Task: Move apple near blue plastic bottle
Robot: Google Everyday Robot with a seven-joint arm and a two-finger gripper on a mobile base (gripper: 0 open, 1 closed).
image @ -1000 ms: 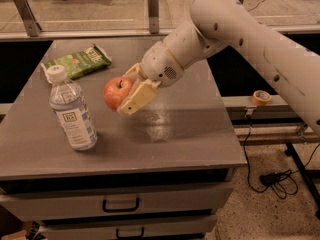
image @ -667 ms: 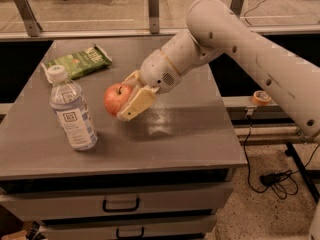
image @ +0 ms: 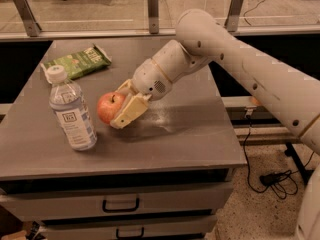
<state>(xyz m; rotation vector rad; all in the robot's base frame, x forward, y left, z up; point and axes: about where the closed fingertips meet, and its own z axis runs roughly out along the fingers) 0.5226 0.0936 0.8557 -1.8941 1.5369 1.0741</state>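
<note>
The red-orange apple [image: 109, 106] is in the middle left of the grey table top [image: 190, 134], low over it or resting on it. My gripper [image: 124, 105] reaches in from the right and is starting to open around the apple, with one cream finger [image: 129, 113] across its right front side and the other behind it. The blue plastic bottle [image: 71, 110], clear with a white cap and a white-and-blue label, stands upright just left of the apple, a small gap apart.
A flat green snack packet [image: 77, 62] lies at the back left of the table. My white arm [image: 240, 64] spans the right side above the table. Drawers [image: 120, 204] sit under the front edge. Cables [image: 272, 176] lie on the floor at right.
My gripper has carried the apple down and slightly left, closer to the bottle and the table surface. The bottle and packet have not moved.
</note>
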